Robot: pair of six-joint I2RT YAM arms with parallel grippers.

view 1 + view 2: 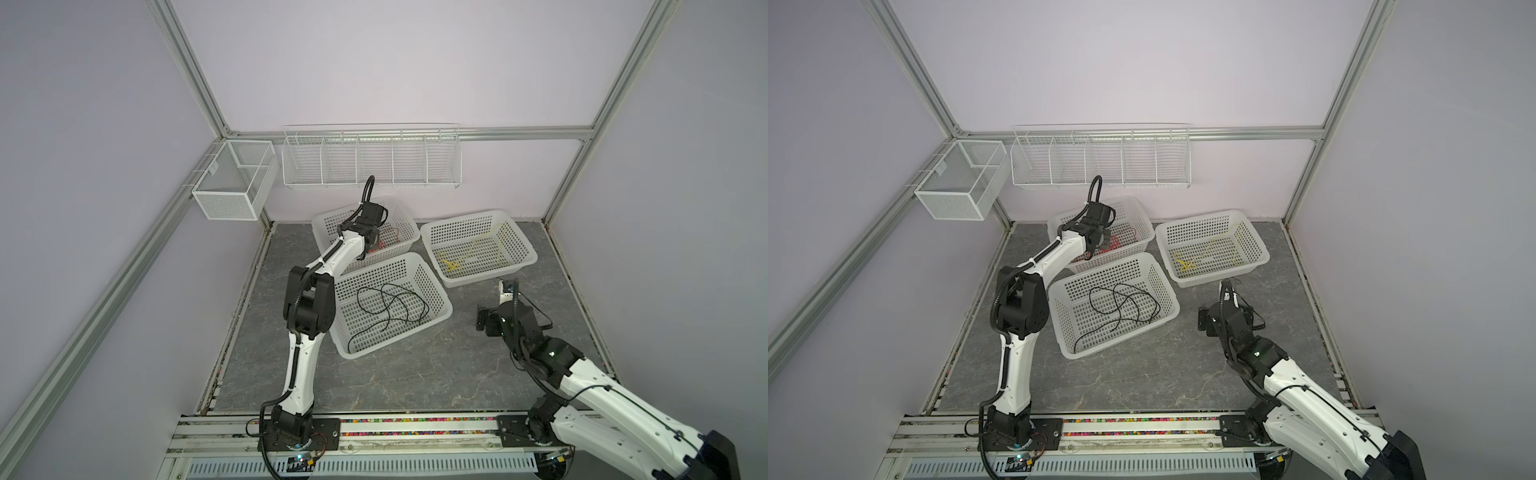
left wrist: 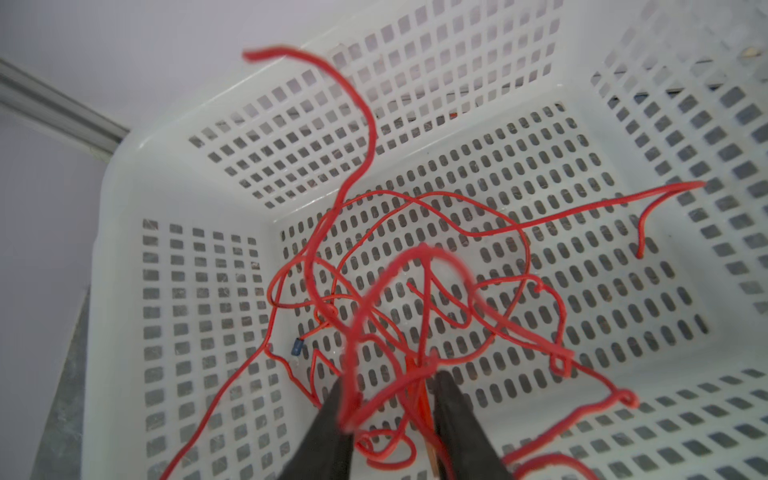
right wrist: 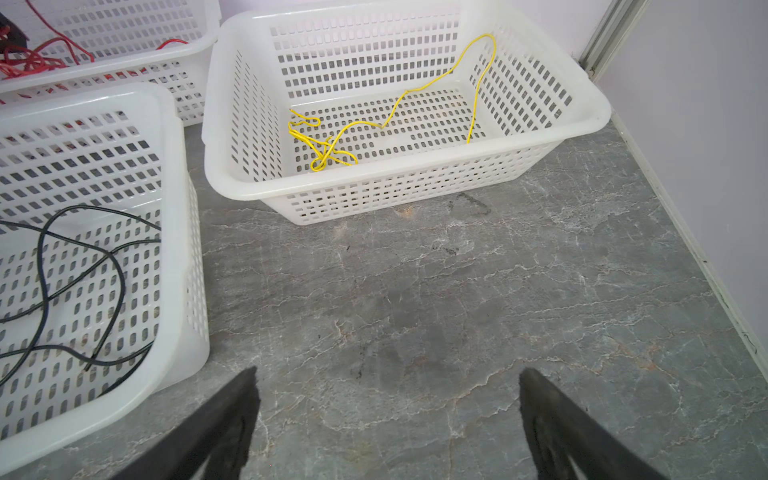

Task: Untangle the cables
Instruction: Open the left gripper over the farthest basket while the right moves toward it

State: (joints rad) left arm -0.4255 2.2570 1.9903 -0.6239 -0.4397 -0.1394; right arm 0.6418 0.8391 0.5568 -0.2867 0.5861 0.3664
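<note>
Hanging over the back-left white perforated plastic basket (image 2: 124,174), the left gripper (image 2: 390,382) has its two dark fingers (image 2: 328,419) partly apart, with a bunch of crinkly thin red cables (image 2: 424,307) running up between them; the gap looks wider than the strands, and no firm pinch shows. The rest of the red tangle sprawls over that basket's floor, one end curling up towards the camera. The right gripper (image 3: 386,374) stands with its jaws wide and nothing between them, above the bare grey marble-patterned table (image 3: 415,291). Thin yellow cables (image 3: 328,153) lie loosely knotted in the right-hand white slotted basket (image 3: 415,171), and long thin black cables (image 3: 40,257) loop across the floor of the nearest white slotted basket (image 3: 176,208).
</note>
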